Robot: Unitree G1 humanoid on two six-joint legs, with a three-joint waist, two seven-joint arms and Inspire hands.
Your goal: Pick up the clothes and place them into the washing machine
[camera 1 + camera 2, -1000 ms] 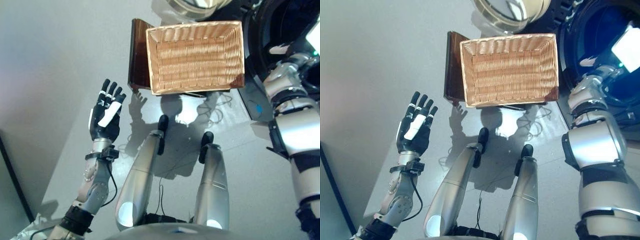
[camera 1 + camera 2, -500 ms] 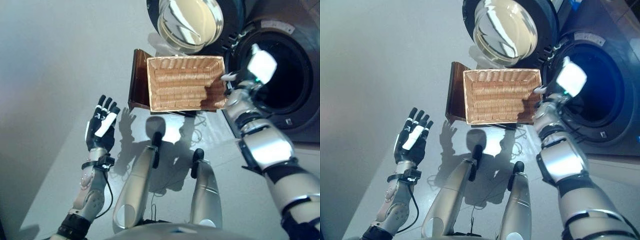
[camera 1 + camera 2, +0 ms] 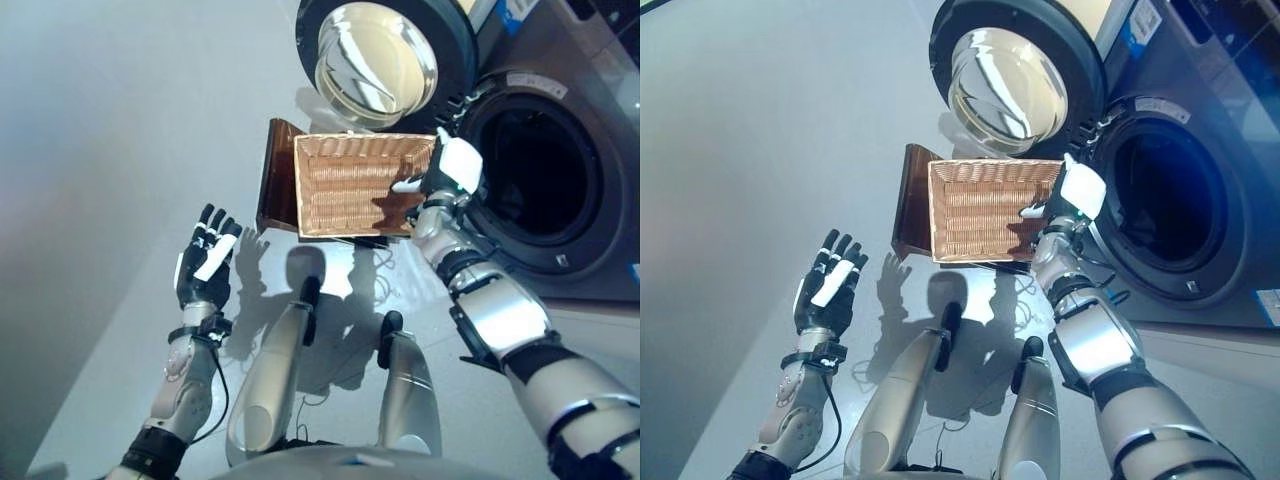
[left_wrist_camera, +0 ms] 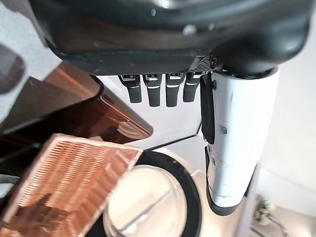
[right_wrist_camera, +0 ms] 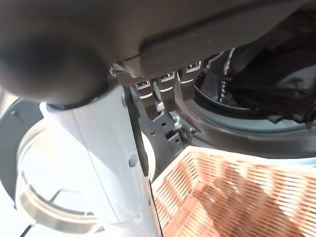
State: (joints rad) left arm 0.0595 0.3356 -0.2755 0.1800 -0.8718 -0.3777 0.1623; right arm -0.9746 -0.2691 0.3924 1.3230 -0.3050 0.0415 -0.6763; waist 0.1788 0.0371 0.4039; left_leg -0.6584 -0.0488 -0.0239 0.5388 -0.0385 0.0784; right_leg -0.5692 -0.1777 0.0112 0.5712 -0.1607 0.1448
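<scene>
the wicker basket (image 3: 362, 184) sits on a dark wooden stand (image 3: 278, 177) at 12 o'clock from the robot, with nothing visible inside it. the washing machine (image 3: 545, 170) stands at 2 o'clock, door (image 3: 380, 62) swung wide. dark clothes (image 5: 276, 94) lie inside the drum. the right hand (image 3: 449, 172) hovers at the basket's right edge, fingers released, holding nothing. the left hand (image 3: 205, 264) is raised at 9 o'clock, fingers straight.

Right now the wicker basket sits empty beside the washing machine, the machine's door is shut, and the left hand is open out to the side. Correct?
Not quite: the washing machine's door is swung wide open, as the right eye view shows, leaving the drum exposed. The rest holds: the wicker basket is empty beside the machine, and the left hand is open out to the side.
</scene>
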